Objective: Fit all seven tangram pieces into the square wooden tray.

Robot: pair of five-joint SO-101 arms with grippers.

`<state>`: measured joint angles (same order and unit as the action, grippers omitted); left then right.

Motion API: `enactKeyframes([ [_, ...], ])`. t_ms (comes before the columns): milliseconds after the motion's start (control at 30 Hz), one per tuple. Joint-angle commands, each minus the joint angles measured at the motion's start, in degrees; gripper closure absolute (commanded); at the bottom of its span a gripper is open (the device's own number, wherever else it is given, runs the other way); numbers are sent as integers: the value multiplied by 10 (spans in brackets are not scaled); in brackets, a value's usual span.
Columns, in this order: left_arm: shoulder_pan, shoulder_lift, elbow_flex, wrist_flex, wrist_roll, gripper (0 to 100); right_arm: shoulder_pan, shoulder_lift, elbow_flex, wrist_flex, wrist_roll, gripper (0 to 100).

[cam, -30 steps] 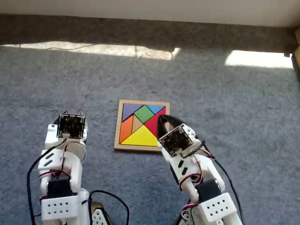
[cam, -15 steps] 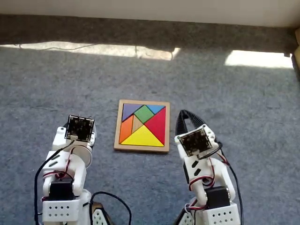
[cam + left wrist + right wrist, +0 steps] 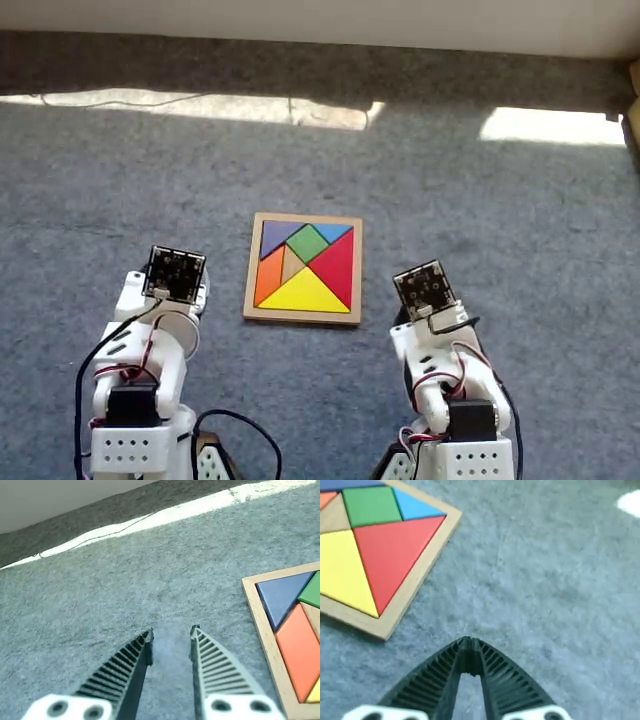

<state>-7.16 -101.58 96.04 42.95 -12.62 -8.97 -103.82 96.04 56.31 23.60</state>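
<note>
- The square wooden tray (image 3: 300, 318) lies flat on the grey, carpet-covered bench (image 3: 480, 220), between the two arms and a little ahead of them.
- Count the colours inside it: yellow triangle (image 3: 298, 293), red triangle (image 3: 338, 265), orange piece (image 3: 268, 277), green square (image 3: 309, 242), violet-blue triangle (image 3: 273, 236) and light blue triangle (image 3: 333, 232). That is six, with a small triangle of bare wood showing between the orange, green and yellow pieces.
- No loose piece lies on the bench around the tray.
- The left hand (image 3: 171, 632) hovers low over the bench beside the tray's violet-blue corner, with its fingers a little apart and nothing between them.
- The right hand (image 3: 470, 642) sits off the tray's red-and-yellow corner, apart from the rim, with its fingertips pressed together on nothing.
- My call on the step: the fitting looks finished, and this is the end of the job rather than the middle of a placement.
- What comes next, as I judge it, asks for one more placement. Both arms need to keep clear of the rim so they don't nudge the tray.
- The seventh piece, a small triangle, still has to go into the empty slot.
</note>
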Motion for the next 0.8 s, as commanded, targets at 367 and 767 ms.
enactKeyframes([
  [367, 36, -28, 11, 14, 1, 863, 44, -8, 78, 31, -294, 993],
  [767, 103, -28, 11, 172, 0, 865, 73, -8, 77, 125, -191, 993],
])
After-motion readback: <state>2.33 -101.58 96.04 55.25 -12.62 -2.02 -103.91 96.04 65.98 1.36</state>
